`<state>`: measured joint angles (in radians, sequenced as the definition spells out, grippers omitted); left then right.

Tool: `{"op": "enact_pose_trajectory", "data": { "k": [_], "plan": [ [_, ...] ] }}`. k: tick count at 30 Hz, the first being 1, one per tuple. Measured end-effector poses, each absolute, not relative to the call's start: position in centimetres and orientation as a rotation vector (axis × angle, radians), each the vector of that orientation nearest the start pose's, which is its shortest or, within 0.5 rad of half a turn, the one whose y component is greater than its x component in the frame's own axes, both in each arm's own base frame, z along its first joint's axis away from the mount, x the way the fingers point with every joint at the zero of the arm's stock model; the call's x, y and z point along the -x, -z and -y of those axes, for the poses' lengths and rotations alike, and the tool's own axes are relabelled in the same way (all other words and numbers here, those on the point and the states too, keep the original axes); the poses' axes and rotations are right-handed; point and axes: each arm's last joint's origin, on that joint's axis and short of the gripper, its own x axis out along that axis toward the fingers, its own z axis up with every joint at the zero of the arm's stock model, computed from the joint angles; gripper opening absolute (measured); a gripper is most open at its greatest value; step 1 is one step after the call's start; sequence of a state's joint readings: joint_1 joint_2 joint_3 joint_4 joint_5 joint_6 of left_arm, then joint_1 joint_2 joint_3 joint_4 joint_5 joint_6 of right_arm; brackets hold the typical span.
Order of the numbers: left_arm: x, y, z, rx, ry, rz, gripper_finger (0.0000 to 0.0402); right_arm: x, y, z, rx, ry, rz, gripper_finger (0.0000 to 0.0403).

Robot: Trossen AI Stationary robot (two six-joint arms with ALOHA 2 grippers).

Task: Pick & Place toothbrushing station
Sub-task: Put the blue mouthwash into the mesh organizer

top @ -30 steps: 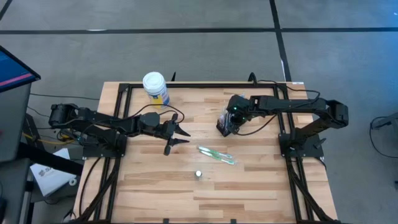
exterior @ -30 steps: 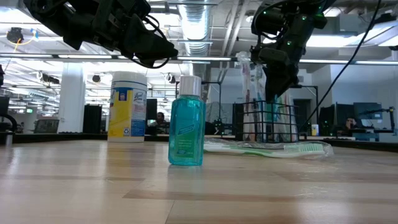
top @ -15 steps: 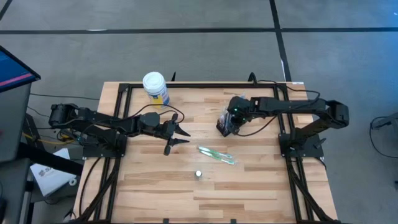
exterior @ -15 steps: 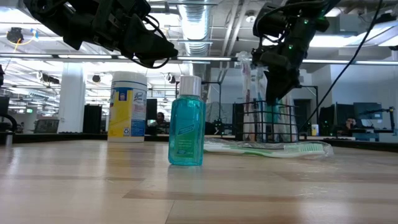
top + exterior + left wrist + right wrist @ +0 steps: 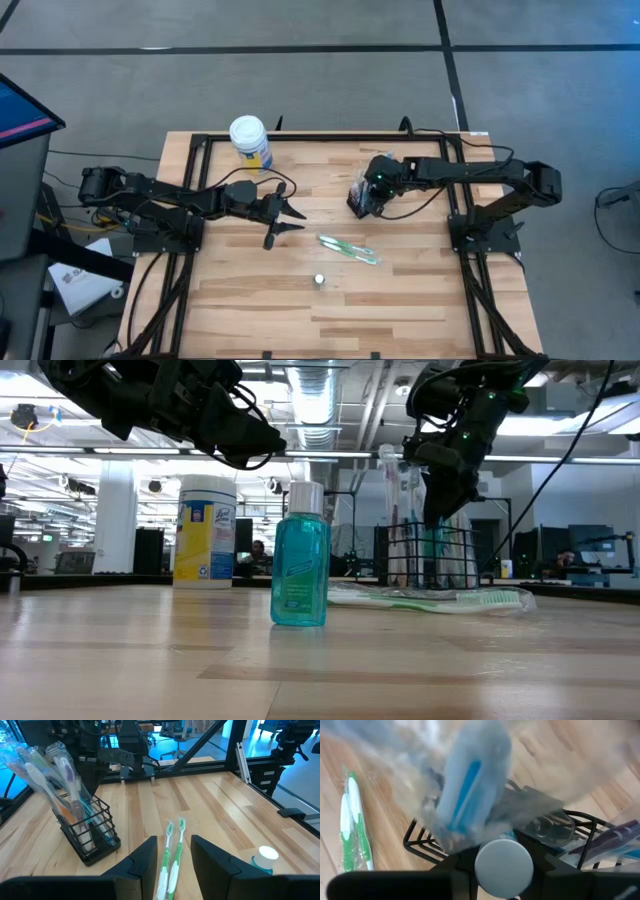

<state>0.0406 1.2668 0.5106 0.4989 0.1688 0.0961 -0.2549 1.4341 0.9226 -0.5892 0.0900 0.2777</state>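
Observation:
The black wire-mesh holder (image 5: 358, 206) stands on its base at the table's far right, with wrapped toothbrushes (image 5: 50, 775) upright in it. It also shows in the low view (image 5: 420, 560) and the right wrist view (image 5: 420, 840). My right gripper (image 5: 368, 195) points down into its top (image 5: 437, 510). A pack of green toothbrushes (image 5: 348, 248) lies flat mid-table. The small teal tube (image 5: 300, 570) with a white cap stands upright nearer the front (image 5: 319, 280). My left gripper (image 5: 290, 214) hangs open and empty above the table's middle (image 5: 172, 855). My right gripper comes from above, pointing down, at the holder's top rim (image 5: 427, 851). A pale round thing (image 5: 503, 861) sits between its fingers and hides the place of contact, so I cannot tell which wire or brush they close on. The holder's base stays on the table.
A white-lidded yellow-and-blue jar (image 5: 249, 141) stands at the far left-centre, also in the low view (image 5: 205, 530). Black frame rails (image 5: 190, 200) run along the left, right and far edges. Bare wood lies toward the near edge.
My right gripper has gone down a little. The holder and its upright toothbrushes have not shifted sideways, the base staying on the table.

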Motion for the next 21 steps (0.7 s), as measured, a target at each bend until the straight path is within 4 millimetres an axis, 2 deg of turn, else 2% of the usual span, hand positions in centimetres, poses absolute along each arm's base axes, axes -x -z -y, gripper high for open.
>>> {"op": "enact_pose_trajectory", "data": {
  "k": [21],
  "plan": [
    [-25.35,-20.64,-0.54,-0.069,0.14,-0.25,0.0114,-26.1,-21.05,7.0,-0.356,0.436,-1.064,0.0098]
  ]
}}
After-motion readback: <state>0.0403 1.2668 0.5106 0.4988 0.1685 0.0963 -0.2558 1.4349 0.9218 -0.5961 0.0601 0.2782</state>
